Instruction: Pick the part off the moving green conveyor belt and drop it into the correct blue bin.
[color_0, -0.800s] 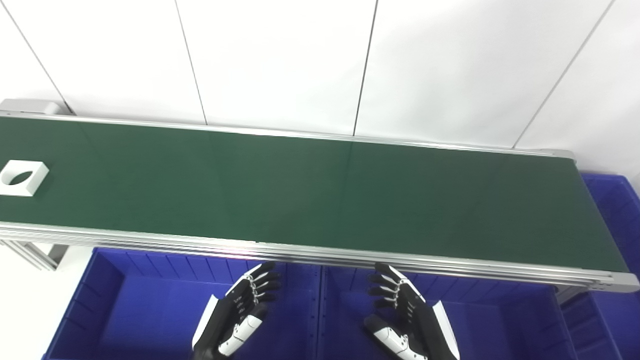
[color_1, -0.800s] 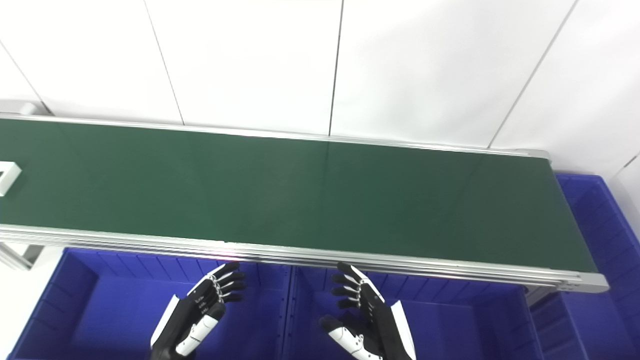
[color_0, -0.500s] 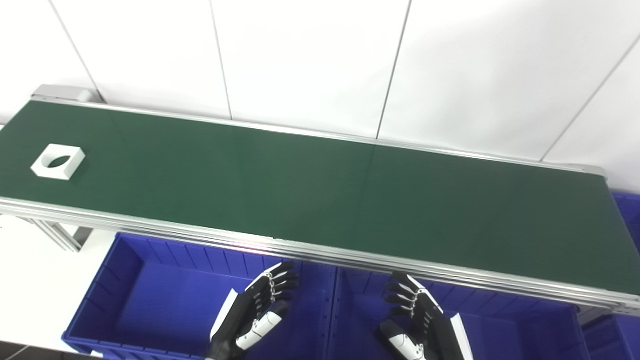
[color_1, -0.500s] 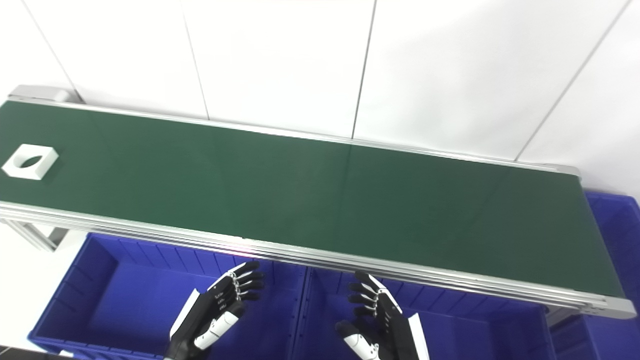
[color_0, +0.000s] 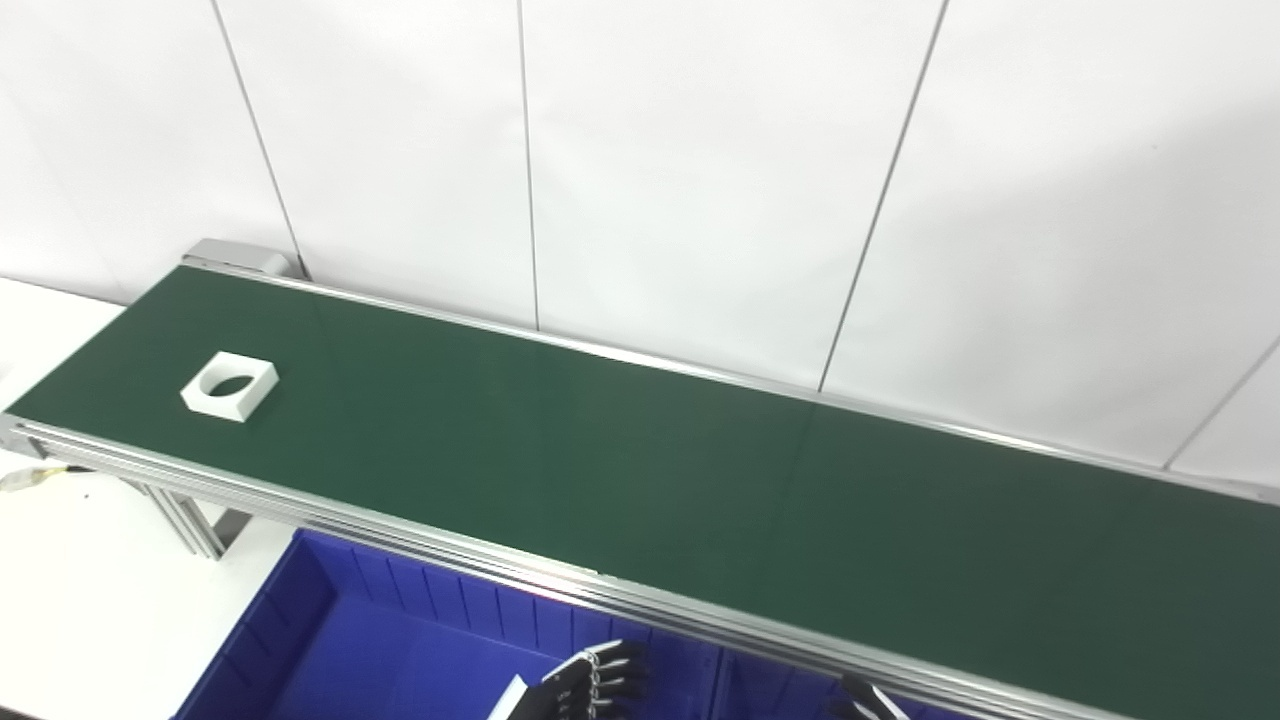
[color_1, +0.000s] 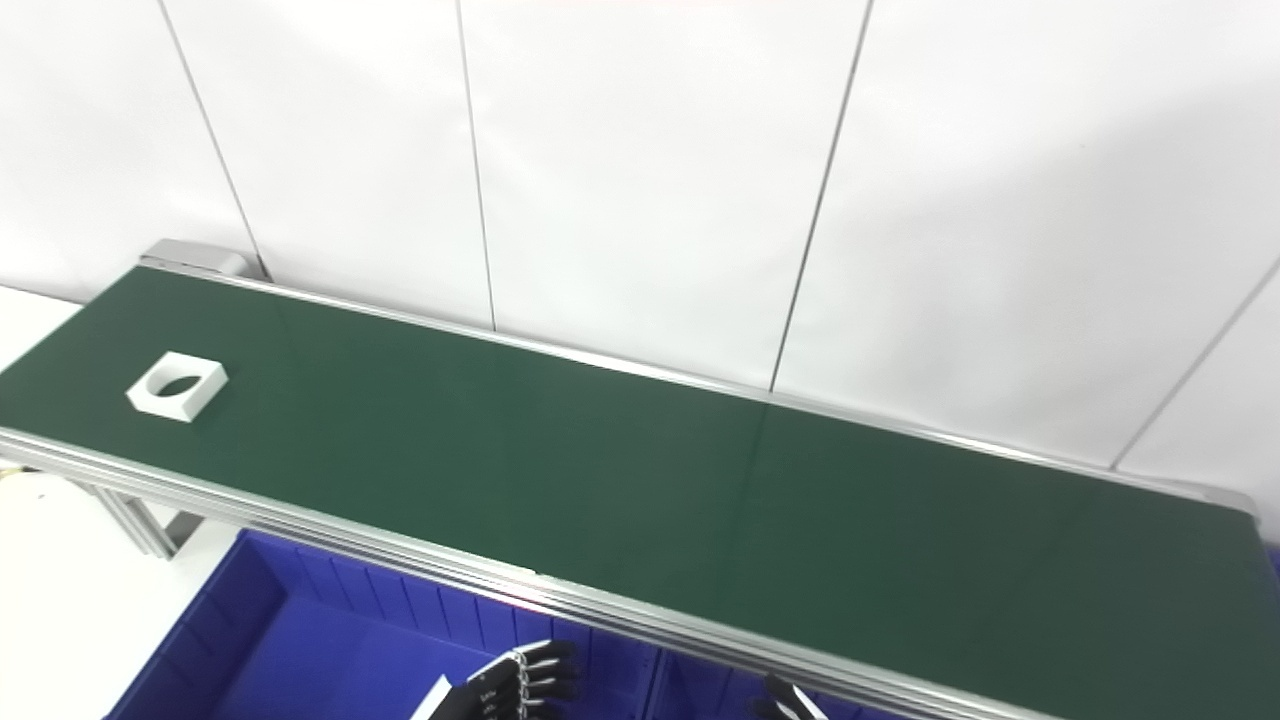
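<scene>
A white square part with a round hole (color_0: 229, 385) lies flat near the left end of the green conveyor belt (color_0: 640, 480); it also shows in the right eye view (color_1: 177, 385). My left hand (color_0: 590, 685) shows only its fingers at the bottom edge, apart and empty, over the blue bin (color_0: 400, 650) in front of the belt. Of my right hand (color_0: 865, 700) only a tip shows at the bottom edge. Both hands are far from the part, to its lower right.
The belt's aluminium front rail (color_0: 420, 550) runs between the hands and the belt. A second blue bin (color_1: 700, 690) shows just right of the first. A white panelled wall stands behind the belt. A white table top lies at the left.
The camera has swung up and to the left, so the hands have dropped almost out of the picture. The part has ridden a little rightward along the belt from its left end.
</scene>
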